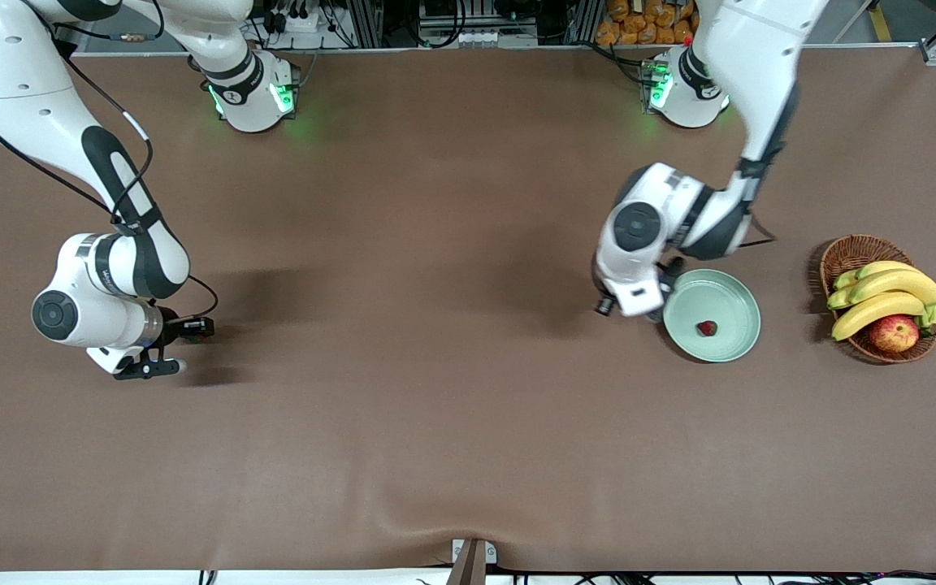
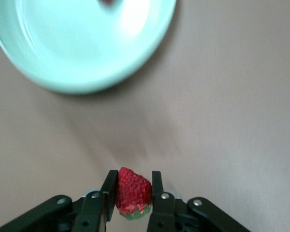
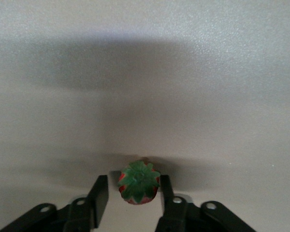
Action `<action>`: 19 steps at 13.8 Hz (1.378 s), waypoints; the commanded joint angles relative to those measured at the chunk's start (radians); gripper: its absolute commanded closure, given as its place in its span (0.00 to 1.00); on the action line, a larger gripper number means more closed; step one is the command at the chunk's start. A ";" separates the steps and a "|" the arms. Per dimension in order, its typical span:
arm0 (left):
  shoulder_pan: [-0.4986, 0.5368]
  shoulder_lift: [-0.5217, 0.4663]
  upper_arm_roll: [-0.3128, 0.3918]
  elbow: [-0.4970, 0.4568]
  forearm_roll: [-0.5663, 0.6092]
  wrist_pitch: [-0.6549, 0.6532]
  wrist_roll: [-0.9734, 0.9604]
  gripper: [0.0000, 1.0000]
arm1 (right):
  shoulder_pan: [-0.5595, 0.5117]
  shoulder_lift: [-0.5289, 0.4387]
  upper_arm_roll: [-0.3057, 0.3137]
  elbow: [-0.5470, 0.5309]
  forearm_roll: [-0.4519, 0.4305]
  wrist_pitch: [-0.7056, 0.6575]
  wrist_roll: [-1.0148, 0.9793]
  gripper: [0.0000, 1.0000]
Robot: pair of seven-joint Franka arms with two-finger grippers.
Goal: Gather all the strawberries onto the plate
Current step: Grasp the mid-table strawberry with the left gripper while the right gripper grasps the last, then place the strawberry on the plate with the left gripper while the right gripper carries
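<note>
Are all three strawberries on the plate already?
No, only one strawberry lies on the plate.

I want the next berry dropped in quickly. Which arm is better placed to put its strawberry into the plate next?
The left. Its tool is shut on a strawberry beside the plate, which holds one berry. The right tool brackets its strawberry at the right arm's end of the table.

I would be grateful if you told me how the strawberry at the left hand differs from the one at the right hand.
The left hand is shut on its strawberry beside the plate, red side showing. The right hand's strawberry sits between fingers with gaps either side, at the right arm's end of the table, green top showing. Both are small red berries with leafy tops.
</note>
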 commanded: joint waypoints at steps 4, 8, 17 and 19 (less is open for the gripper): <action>0.152 -0.021 -0.010 0.055 0.022 -0.096 0.265 1.00 | 0.006 -0.025 0.018 0.080 -0.012 -0.058 0.019 1.00; 0.256 -0.006 -0.011 0.057 0.022 -0.092 0.425 1.00 | 0.109 -0.021 0.021 0.189 0.069 -0.142 0.154 1.00; 0.375 0.051 -0.011 0.032 0.024 -0.005 0.564 0.96 | 0.423 0.025 0.020 0.354 0.391 -0.129 0.635 1.00; 0.375 0.060 -0.013 0.031 0.024 0.000 0.570 0.86 | 0.508 0.050 0.018 0.388 0.437 -0.097 0.767 1.00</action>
